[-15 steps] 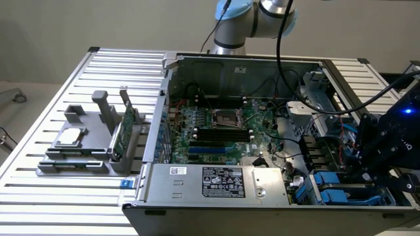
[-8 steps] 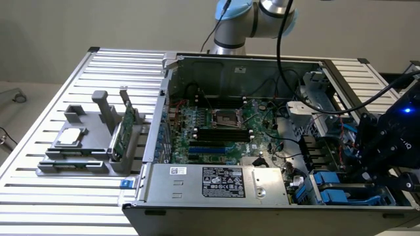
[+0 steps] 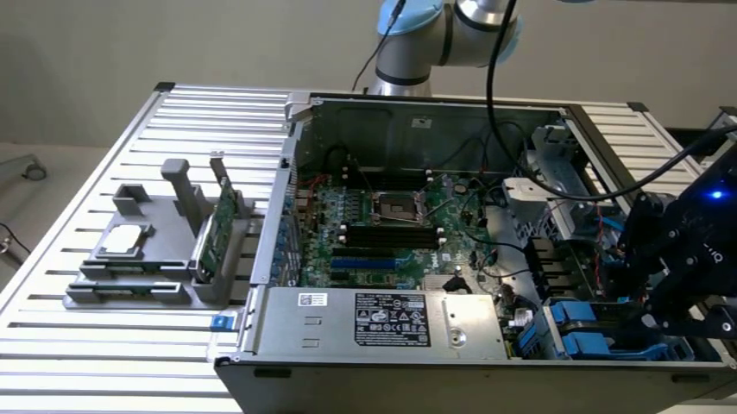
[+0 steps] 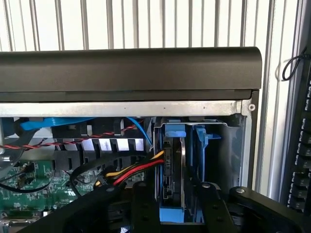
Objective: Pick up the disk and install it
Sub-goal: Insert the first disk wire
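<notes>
The disk point(image 4: 173, 170) stands on edge in the blue drive bay point(image 4: 201, 145) at the corner of the open computer case point(image 3: 461, 358); its silver side and blue carrier frame show. My gripper point(image 4: 178, 190) hangs straight over it, one black finger point(image 4: 146, 204) on each side of the carrier. The jaws stand open, a little off the disk's sides. In the exterior view the gripper point(image 3: 662, 302) is at the case's corner on the exterior view's right, above the blue carriers point(image 3: 588, 332).
Red, yellow and black cables point(image 4: 136, 170) run right beside the bay. The motherboard point(image 3: 392, 224) and power supply point(image 3: 381, 319) fill the case. On the slatted table point(image 3: 69, 345), a grey stand holds a green circuit card point(image 3: 219, 228) and a silver chip point(image 3: 124, 241).
</notes>
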`<act>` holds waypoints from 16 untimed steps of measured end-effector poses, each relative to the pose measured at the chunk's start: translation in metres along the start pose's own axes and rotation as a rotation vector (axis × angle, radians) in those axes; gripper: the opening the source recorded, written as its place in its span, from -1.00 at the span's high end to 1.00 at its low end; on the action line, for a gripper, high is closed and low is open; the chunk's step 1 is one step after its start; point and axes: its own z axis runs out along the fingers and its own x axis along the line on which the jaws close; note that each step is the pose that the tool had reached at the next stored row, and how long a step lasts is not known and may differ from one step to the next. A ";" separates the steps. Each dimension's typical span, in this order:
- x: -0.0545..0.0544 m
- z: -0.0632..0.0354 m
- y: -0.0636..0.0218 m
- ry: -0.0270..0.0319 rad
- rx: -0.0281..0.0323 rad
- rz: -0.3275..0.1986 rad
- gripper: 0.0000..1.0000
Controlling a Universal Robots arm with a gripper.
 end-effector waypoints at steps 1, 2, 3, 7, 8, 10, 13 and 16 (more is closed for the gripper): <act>0.000 -0.0008 0.0000 0.0000 0.0013 0.000 0.16; 0.000 -0.0018 -0.0001 0.0001 0.0030 0.000 0.16; 0.000 -0.0032 -0.0002 -0.0001 0.0046 0.000 0.03; 0.000 -0.0103 -0.0007 -0.0002 0.0105 0.000 0.03; 0.000 -0.0123 -0.0008 0.0000 0.0112 0.000 0.03; 0.000 -0.0169 -0.0011 -0.0003 0.0122 0.000 0.03; 0.000 -0.0224 -0.0015 -0.0002 0.0135 0.000 0.03; 0.001 -0.0288 -0.0019 -0.0002 0.0144 0.000 0.03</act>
